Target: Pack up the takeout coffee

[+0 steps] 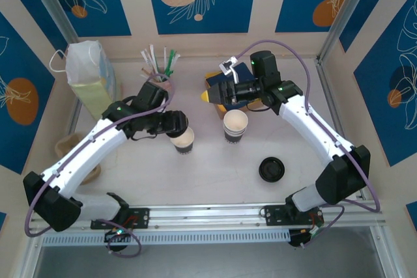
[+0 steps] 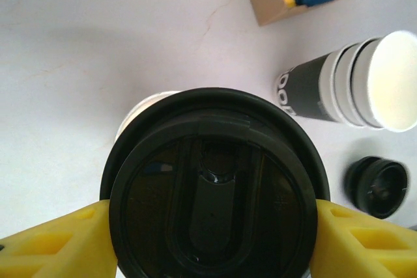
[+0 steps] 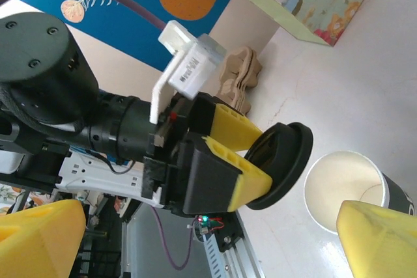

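Observation:
The takeout coffee stands in two parts. Its cup [image 1: 185,141], white inside with a dark striped wall, is on the table with no lid on it. My left gripper [image 1: 174,124] is shut on its round black lid [image 2: 215,200], both yellow fingers [image 2: 58,245] pressed on the rim. The lid hangs tilted just over the cup's far edge, and a sliver of white cup rim [image 2: 140,105] shows behind it. In the right wrist view the lid [image 3: 287,161] sits beside the open cup [image 3: 343,190]. My right gripper [image 1: 218,92] is open and holds nothing, its fingers spread wide [image 3: 212,226].
A stack of lidless striped cups [image 1: 236,125] stands right of centre. A loose black lid [image 1: 271,169] lies front right. A cardboard box [image 2: 273,1] sits under my right gripper. A white and yellow bag [image 1: 91,76] and a straw holder [image 1: 156,63] stand at the back left.

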